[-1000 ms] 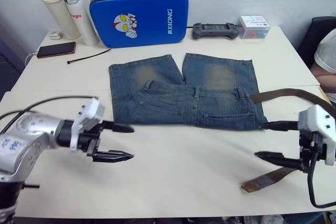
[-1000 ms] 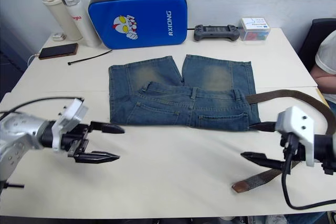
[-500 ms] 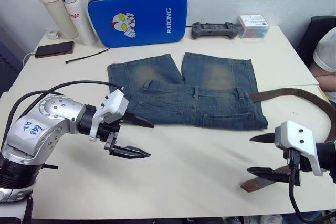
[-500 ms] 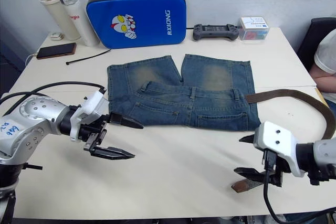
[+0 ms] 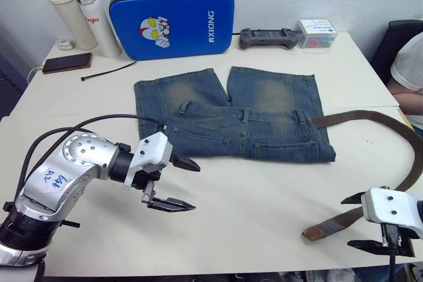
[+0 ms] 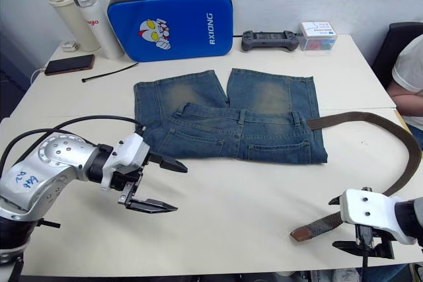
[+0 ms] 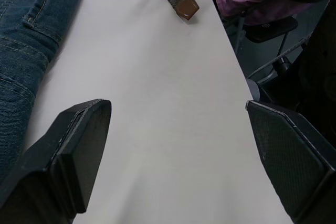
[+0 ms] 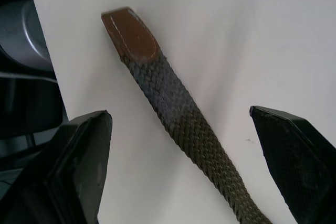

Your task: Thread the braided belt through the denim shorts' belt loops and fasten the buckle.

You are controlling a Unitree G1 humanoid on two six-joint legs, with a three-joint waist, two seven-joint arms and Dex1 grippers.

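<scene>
Left gripper (image 5: 181, 183) wide open, holding nothing — hovers over bare tabletop (image 5: 251, 196) just in front of the denim shorts (image 5: 231, 120); right gripper (image 6: 353, 224) also spread wide, empty — the braided belt (image 8: 173, 113) lies flat between its fingers, untouched, tan tip (image 6: 299, 232) just beside it; strap curves back to the shorts' waistband.

Cream table (image 5: 264, 189) | centre: denim shorts (image 5: 231, 123) | right: braided belt (image 5: 370, 123) | far: blue case (image 5: 173, 18), two bottles (image 5: 82, 11), phone (image 5: 66, 63), cable tie (image 5: 109, 70), controller (image 5: 268, 36), box (image 5: 318, 32)
</scene>
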